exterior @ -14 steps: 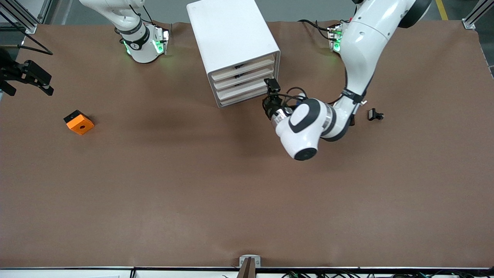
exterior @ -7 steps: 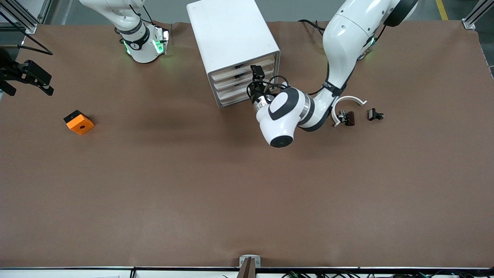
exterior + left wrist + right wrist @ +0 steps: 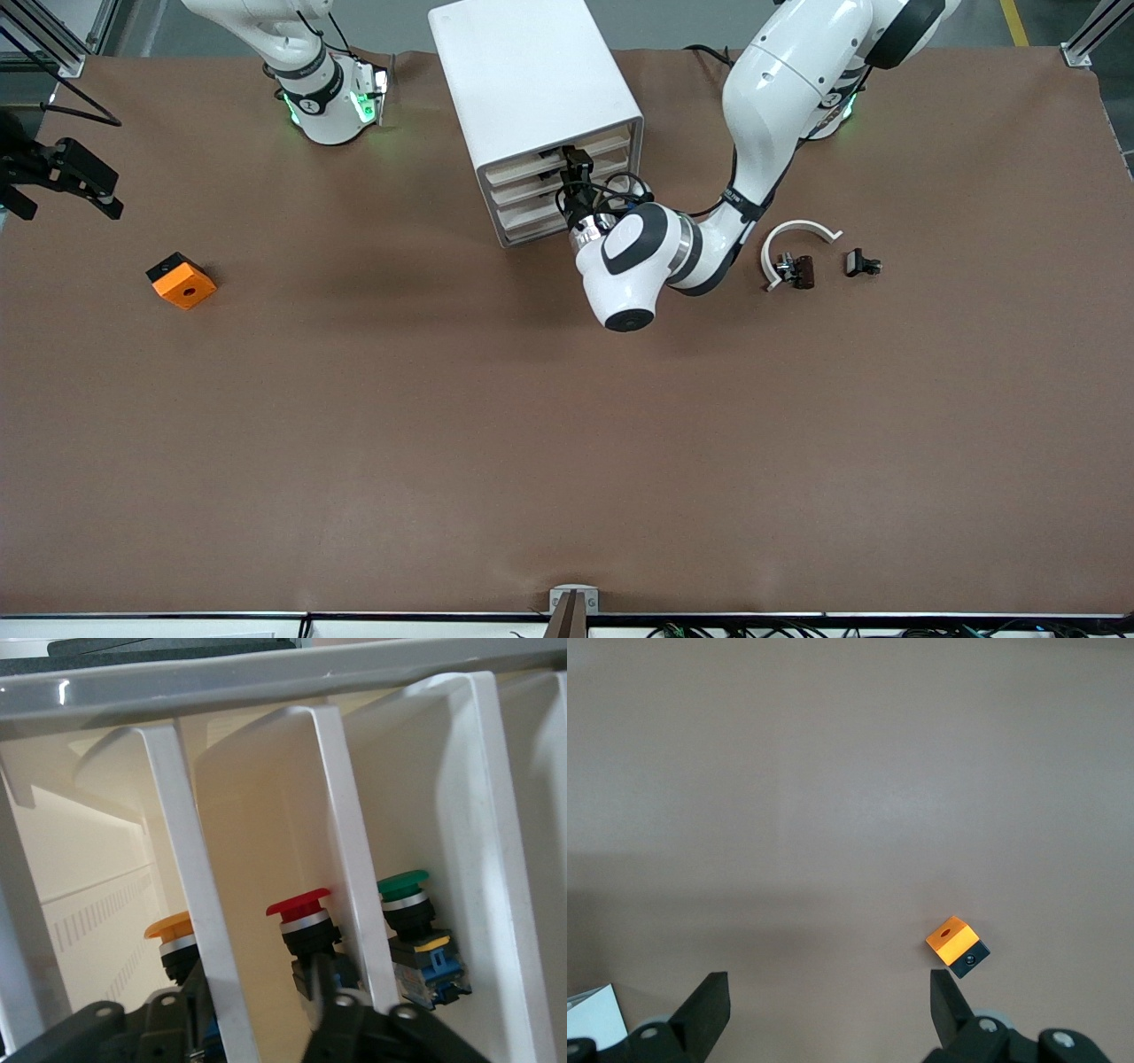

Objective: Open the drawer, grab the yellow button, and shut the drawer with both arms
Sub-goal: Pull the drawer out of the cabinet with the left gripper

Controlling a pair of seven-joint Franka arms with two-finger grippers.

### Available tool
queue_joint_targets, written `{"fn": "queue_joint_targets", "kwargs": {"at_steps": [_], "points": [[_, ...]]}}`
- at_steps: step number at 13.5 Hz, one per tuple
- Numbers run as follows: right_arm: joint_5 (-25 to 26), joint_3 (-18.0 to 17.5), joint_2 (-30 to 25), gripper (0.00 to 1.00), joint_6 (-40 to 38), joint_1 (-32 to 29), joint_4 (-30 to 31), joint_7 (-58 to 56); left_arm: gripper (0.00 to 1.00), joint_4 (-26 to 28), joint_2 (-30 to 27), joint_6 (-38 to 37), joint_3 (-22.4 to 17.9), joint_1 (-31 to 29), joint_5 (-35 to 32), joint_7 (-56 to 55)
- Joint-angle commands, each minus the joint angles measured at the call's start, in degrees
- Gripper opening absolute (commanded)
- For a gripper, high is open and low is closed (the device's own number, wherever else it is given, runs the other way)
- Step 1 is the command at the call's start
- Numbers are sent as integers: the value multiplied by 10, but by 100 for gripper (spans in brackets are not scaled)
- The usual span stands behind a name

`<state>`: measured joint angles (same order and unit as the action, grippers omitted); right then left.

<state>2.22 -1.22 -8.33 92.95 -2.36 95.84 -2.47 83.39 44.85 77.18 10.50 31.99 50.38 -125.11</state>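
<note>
Since 1.0 s ago: left arm swung from beside the cabinet (image 3: 523, 71) across its front; left gripper (image 3: 576, 166) now at the upper drawers.

Drawer (image 3: 523, 166): closed, front flush with the three below.

Button (image 3: 174, 930): orange cap seen through the gap, inside the cabinet. Red-capped button (image 3: 301, 908) and green-capped button (image 3: 403, 886) sit in neighbouring drawers.

Left gripper fingers (image 3: 323, 1005): parted, one white drawer edge between them, not yet pinched, holding nothing. Judgement: straddling the lip gives a grip for pulling outward.

Right gripper (image 3: 828, 992): wide open, empty, waiting over bare table at the right arm's end, near the orange block (image 3: 957, 946). Likely parked clear until the button is exposed.
</note>
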Motion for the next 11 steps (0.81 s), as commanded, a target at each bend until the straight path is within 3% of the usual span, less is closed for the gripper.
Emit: {"fn": "queue_joint_targets", "kwargs": {"at_steps": [1, 6, 8, 11], "points": [[-12, -7, 6, 100, -8, -12, -13, -5, 0, 0, -3, -3, -9, -12, 7, -14], [-12, -7, 6, 100, -8, -13, -13, -5, 0, -4, 1, -1, -22, -46, 1, -15], [-12, -7, 6, 100, -8, -12, -13, -5, 0, -26, 5, -1, -50, -51, 1, -8], [-12, -7, 6, 100, -8, -12, -13, -5, 0, -51, 4, -1, -57, -72, 0, 5]]}}
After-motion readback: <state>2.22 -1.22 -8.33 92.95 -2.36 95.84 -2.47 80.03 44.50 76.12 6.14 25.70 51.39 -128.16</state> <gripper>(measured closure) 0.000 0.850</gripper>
